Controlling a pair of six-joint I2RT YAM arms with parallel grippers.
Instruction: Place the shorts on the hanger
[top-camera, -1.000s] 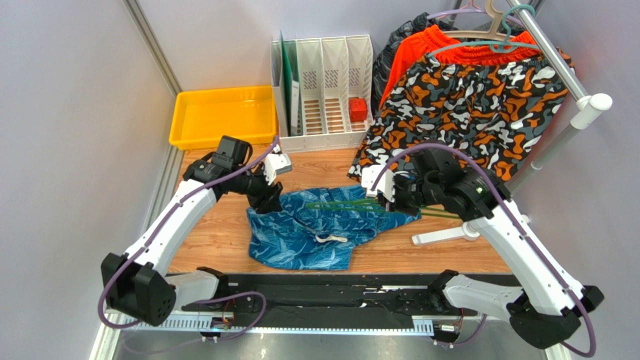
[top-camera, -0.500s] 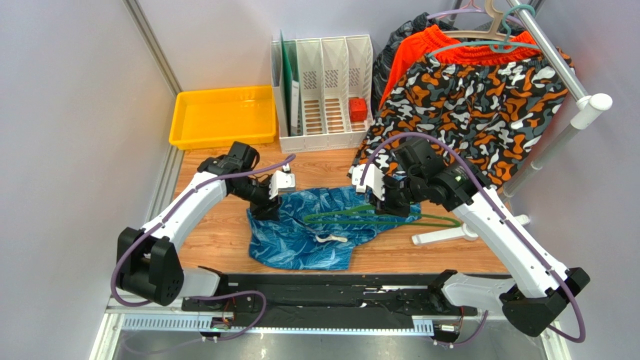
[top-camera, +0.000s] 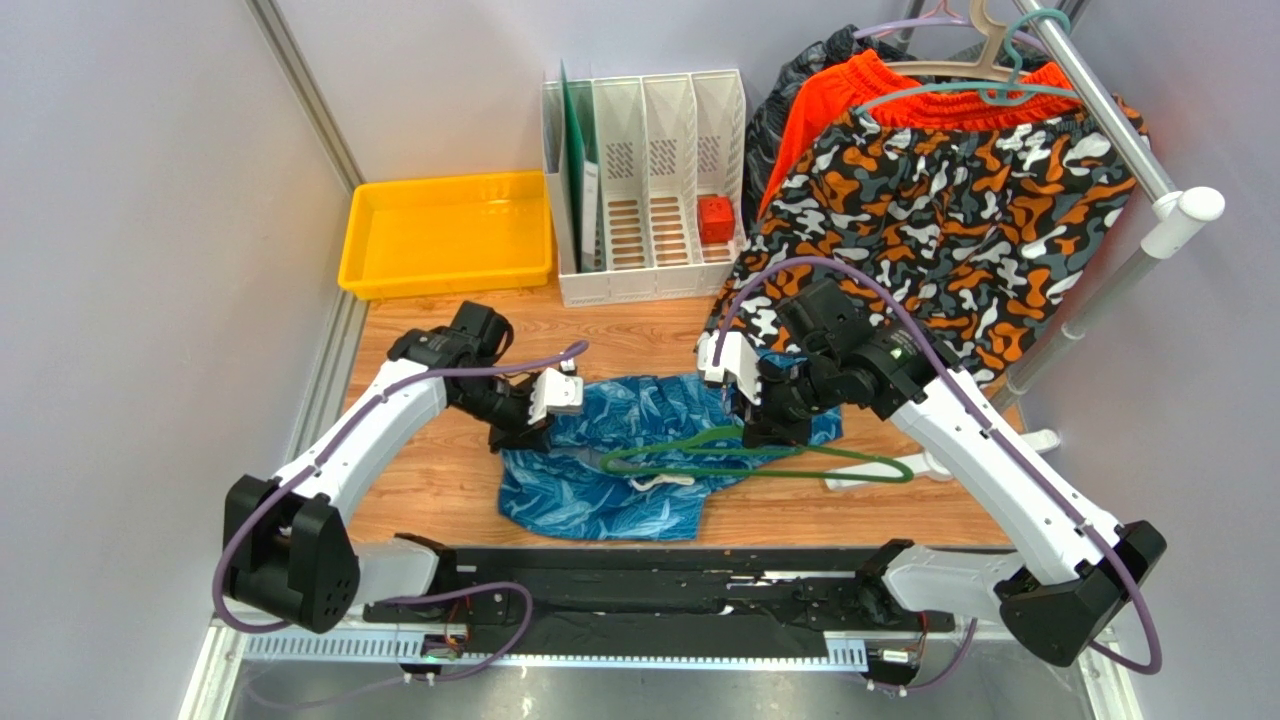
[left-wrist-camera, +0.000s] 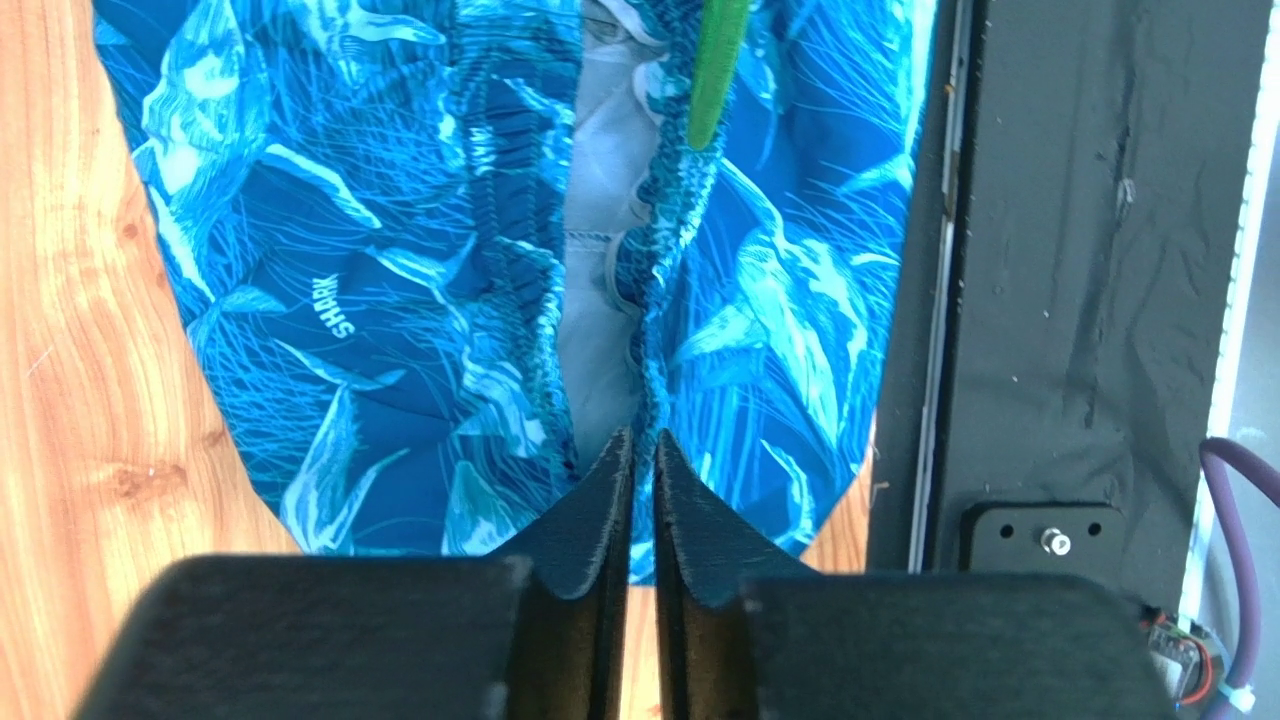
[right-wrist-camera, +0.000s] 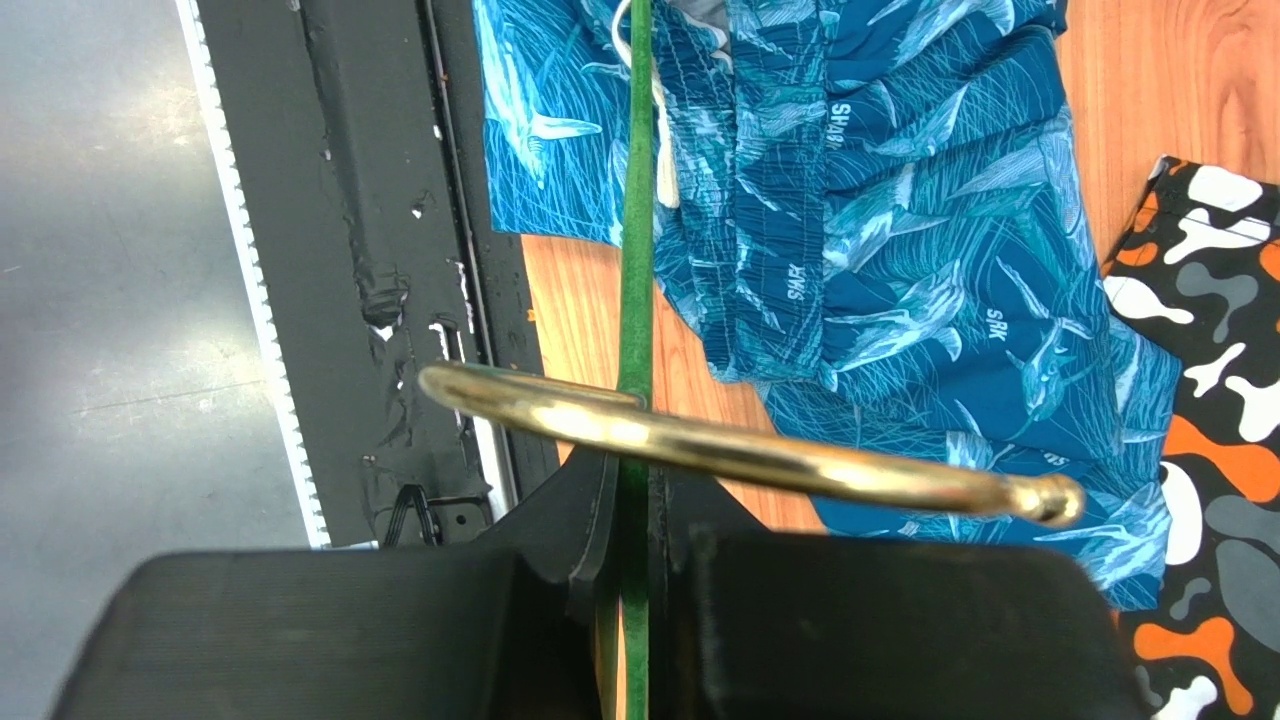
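Observation:
The blue leaf-print shorts (top-camera: 631, 488) lie flat on the wooden table, their white drawstring towards the front. My left gripper (top-camera: 523, 432) is at their left end, shut on the waistband edge (left-wrist-camera: 639, 450); the waist opening gapes ahead of it. My right gripper (top-camera: 756, 428) is shut on the dark green hanger (top-camera: 857, 476) just below its gold hook (right-wrist-camera: 751, 450) and holds it over the shorts' right half. In the right wrist view the hanger (right-wrist-camera: 639, 225) runs out over the shorts (right-wrist-camera: 902, 255). Its tip (left-wrist-camera: 718, 60) reaches the waist opening in the left wrist view.
A yellow tray (top-camera: 443, 233) and a white file rack (top-camera: 646, 180) with a red object stand at the back. Camouflage shorts (top-camera: 932, 225) and orange shorts (top-camera: 902, 90) hang on the rail (top-camera: 1120, 128) at the right. A black mat (top-camera: 676, 585) lines the front edge.
My right arm has carried the hanger a little forward over the shorts. My left gripper has moved a little down the shorts' left end, still shut.

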